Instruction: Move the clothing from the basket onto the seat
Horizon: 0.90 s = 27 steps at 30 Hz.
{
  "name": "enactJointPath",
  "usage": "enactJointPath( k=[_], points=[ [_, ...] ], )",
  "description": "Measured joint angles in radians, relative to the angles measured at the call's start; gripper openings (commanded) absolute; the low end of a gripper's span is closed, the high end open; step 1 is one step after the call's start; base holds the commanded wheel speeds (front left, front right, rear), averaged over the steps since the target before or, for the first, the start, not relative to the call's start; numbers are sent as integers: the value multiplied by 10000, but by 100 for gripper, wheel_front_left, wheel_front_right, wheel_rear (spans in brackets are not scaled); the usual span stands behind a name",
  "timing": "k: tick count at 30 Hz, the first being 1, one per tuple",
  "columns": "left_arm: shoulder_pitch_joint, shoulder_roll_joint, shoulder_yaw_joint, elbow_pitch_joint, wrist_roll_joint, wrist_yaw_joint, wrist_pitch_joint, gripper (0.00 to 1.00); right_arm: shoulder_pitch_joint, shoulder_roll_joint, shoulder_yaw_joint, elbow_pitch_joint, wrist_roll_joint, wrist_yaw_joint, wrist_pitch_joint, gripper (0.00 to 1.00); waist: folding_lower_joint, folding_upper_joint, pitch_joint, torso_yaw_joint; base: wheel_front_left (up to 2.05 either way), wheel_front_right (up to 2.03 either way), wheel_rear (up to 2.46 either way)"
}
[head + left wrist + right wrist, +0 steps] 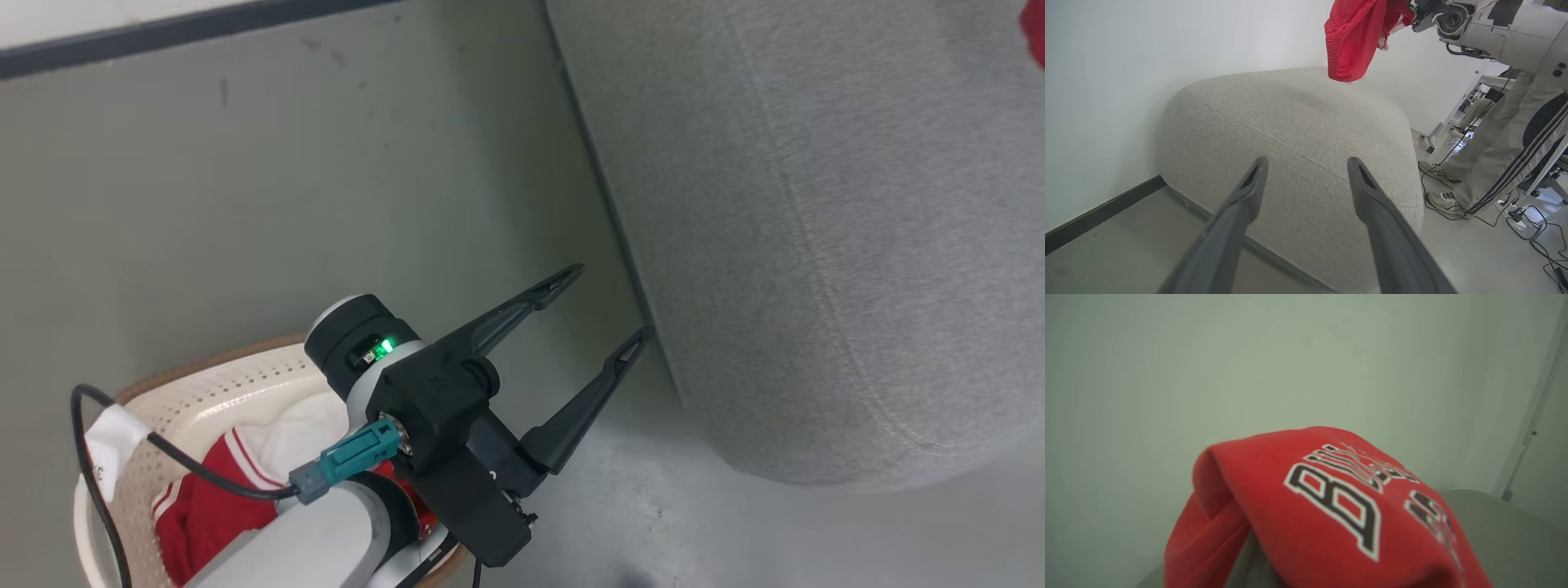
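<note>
Now the grey seat (1290, 134) lies below the red garment (1355, 41), which hangs just above its top, clamped in the closed right gripper (1408, 18). More clothing (204, 506) lies in the basket (245, 380). If released near the edge, the soft cloth may slide to the floor (326, 204). The left gripper (611, 301) hovers over the floor between basket and seat, fingers wide apart, empty, pointing at the seat's side.

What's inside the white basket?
Red clothing with white trim and a white piece lie in the basket. The robot's left arm covers part of it, and anything underneath the clothes is hidden.
</note>
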Motion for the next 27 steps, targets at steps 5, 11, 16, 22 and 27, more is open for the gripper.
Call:
enactJointPath(
  k=[5,11,16,22,27],
  points=[
    [-122,54,157,46,2,-79,-17,100,-142,27,249,119,-546,-230,-4,0,0,0,462,360,0,0,0],
    [-152,86,244,173,0,-84,-153,100,-27,777,746,988,-717,-303,0,0,0,0,795,674,0,0,0],
    [-189,81,267,359,0,-90,-242,100,103,815,882,1578,-775,-303,-2,0,0,0,873,767,0,0,0],
    [-190,81,349,679,-54,-167,-435,100,269,963,1137,2579,-782,-301,314,0,-2,0,655,755,0,0,0],
    [-188,38,422,871,-155,-174,-669,100,294,1034,1381,2961,-800,-224,529,100,-3,0,393,728,0,0,0]
  ],
)
